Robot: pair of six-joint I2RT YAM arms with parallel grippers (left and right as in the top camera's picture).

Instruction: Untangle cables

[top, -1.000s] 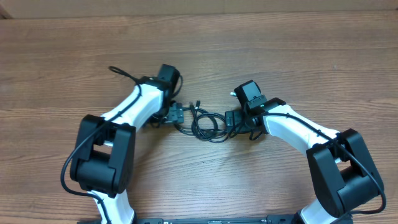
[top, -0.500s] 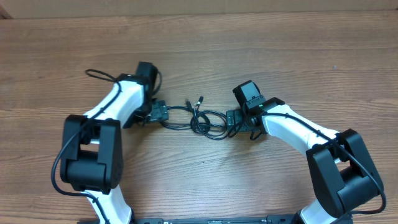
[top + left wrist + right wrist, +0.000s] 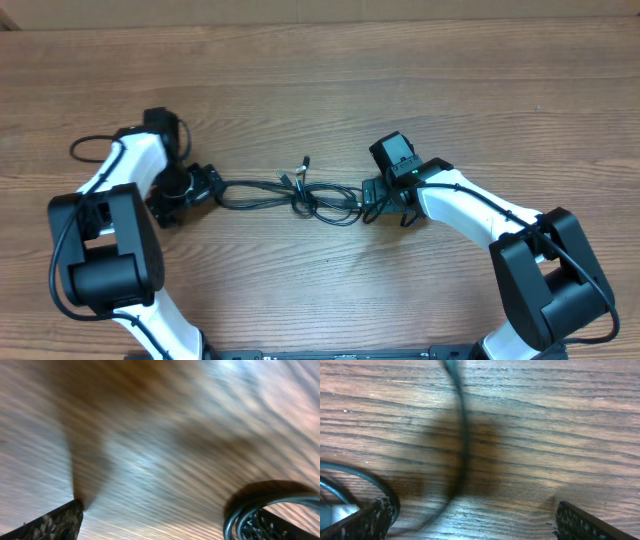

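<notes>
The cables [image 3: 300,193] lie on the wooden table [image 3: 320,70] as a thin black bundle strung from side to side between the two grippers, roughly in the middle of the overhead view. Toward the left gripper [image 3: 203,185] the bundle narrows to a couple of near-parallel strands. Toward the right gripper [image 3: 368,197] it opens into several overlapping loops that cross one another just left of that gripper. One silver-tipped plug [image 3: 305,160] pokes out of the loops toward the far side of the table, apart from both grippers (a second small end seems to lie just beside it, but it is too small to be sure).

The left gripper sits low over the table with its jaws spread wide. In its wrist view, which is blurred, the two fingers [image 3: 50,525] sit at the bottom corners, well apart. A loop of cable curves around the tip of the finger on the right of that picture. The jaws are not clamped on any strand.

The right gripper is spread wide as well. Its wrist view shows one strand running from the top of the picture down across the bare wood between its own fingers, touching neither. Another loop curves around the finger at the lower left, where a small pale piece shows at the edge, too cropped to identify. These jaws, too, are clamped on no strand.
</notes>
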